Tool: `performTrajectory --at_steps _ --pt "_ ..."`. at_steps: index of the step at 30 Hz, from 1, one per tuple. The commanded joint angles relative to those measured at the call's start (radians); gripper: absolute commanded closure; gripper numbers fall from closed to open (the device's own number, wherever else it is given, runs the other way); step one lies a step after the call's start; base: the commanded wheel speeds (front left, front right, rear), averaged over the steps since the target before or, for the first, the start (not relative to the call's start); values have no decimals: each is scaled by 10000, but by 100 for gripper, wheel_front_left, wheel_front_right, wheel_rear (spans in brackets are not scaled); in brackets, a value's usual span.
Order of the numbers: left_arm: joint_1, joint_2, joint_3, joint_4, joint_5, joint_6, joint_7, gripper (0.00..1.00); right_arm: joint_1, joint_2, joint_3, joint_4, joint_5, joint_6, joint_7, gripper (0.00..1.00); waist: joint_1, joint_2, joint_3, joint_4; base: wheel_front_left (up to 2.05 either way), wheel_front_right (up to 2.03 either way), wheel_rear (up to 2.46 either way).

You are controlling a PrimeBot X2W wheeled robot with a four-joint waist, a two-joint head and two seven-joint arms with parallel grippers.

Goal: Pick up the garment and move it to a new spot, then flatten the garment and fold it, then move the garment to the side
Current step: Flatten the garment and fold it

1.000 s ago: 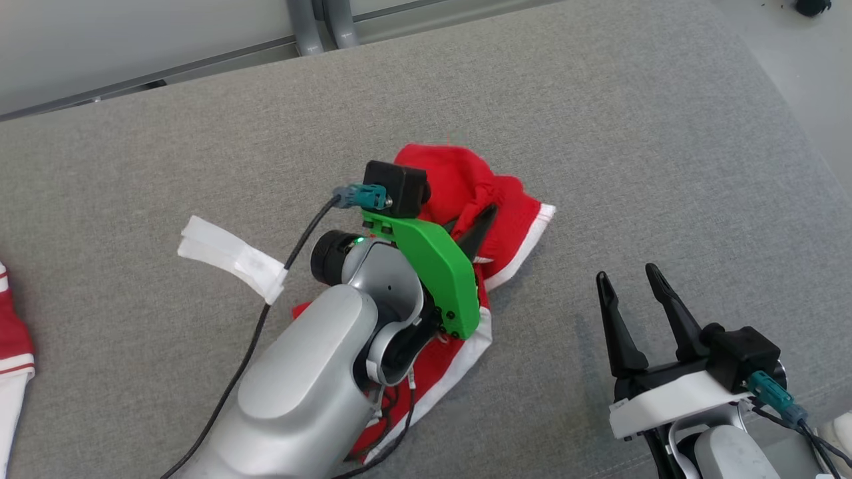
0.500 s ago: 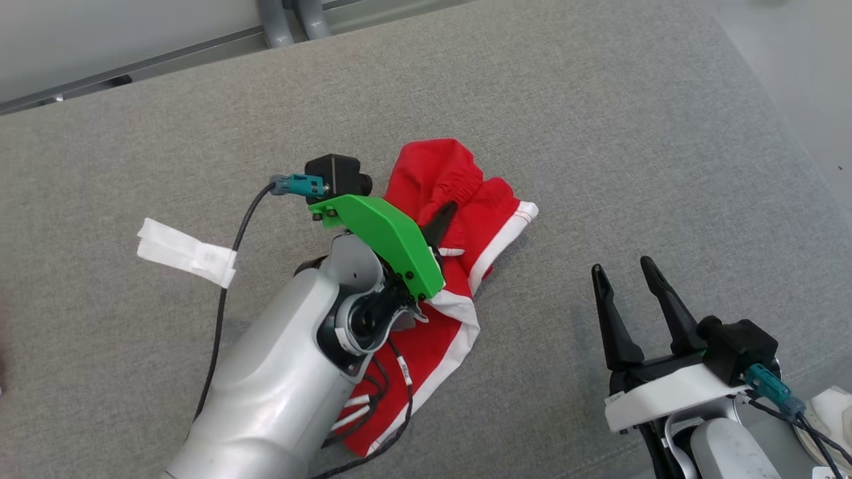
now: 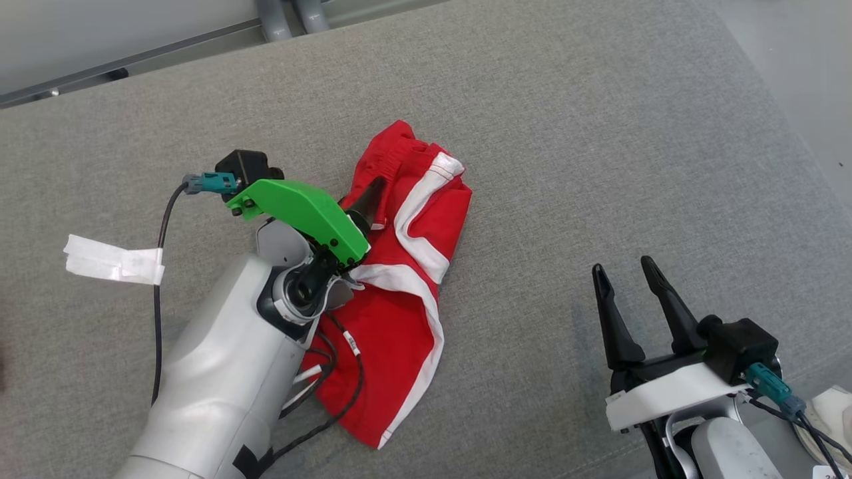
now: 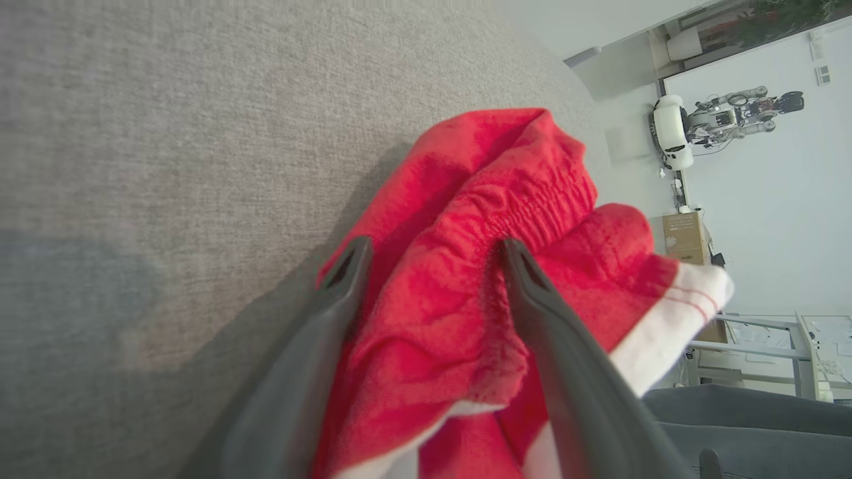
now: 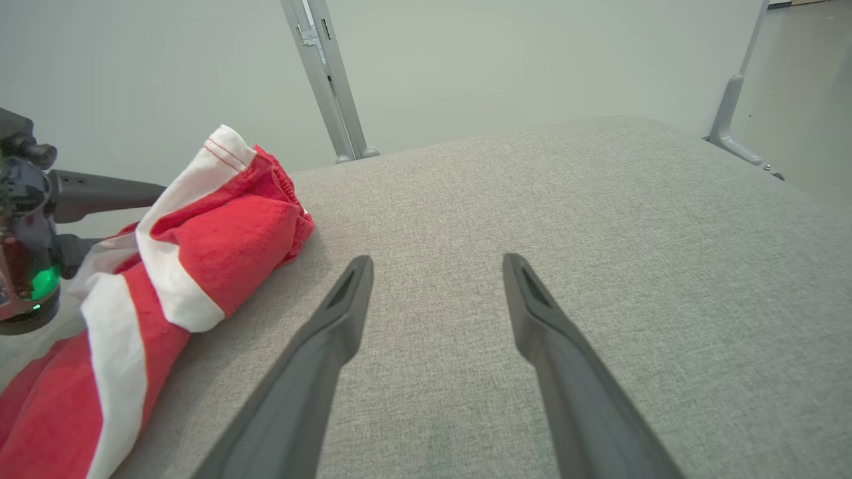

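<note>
Left arm: forearm shell (image 3: 219, 379) is glossy silver-grey and rounded, with a black square marking (image 3: 247, 459) low on it. The green bracket (image 3: 303, 216) is flat and angled, with dark screws (image 3: 346, 245) at its ends. It carries the left camera block (image 3: 243, 166), black, with a teal plug (image 3: 212, 183) and a black cable (image 3: 158, 299). A white tape tag (image 3: 113, 261) is folded round the cable. Thin wires (image 3: 346, 346) with white labels loop at the wrist. A green light (image 5: 43, 283) sits on the wrist housing.

Left hand (image 4: 434, 247): two long dark fingers, tapering, with a recess near each tip.

Right hand (image 3: 622, 266): same fingers. White bracket (image 3: 665, 396), black right camera block (image 3: 739, 349), teal connector (image 3: 769, 389), pale grey wrist shell (image 3: 722, 456).
</note>
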Motion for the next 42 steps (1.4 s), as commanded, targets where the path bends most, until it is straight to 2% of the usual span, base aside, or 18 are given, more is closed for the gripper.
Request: performTrajectory --at_steps 1,12,17,23,30,39,42 --pt "-201 2 70 131 -38 -121 -175 0 -23 -14 -40 30 -80 2 -36 0 0 120 -77 68 0 0 0" --pt "-438 185 123 468 370 -524 -1089 0 220 -14 -120 9 -318 2 -36 0 0 120 -374 423 0 0 0" --pt "-120 153 -89 131 573 -714 -1294 0 343 -14 -203 -30 -405 2 -36 0 0 120 -514 627 0 0 0" --pt "159 325 -474 -799 1146 -703 -1815 0 384 -14 -267 -130 -486 2 -36 0 0 120 -607 865 0 0 0" --pt "848 1038 -803 -2432 2167 -231 -2727 0 433 -16 -399 -506 -688 2 -36 0 0 120 -832 1098 0 0 0" --pt "2940 2692 -737 -4648 3248 683 -3924 0 645 -130 -704 -1082 -1051 2 -36 0 0 120 -1306 1500 0 0 0" --pt "3817 3171 -541 -5197 3249 984 -4260 0 761 -219 -752 -1163 -1093 2 -36 0 0 120 -1488 1620 0 0 0"
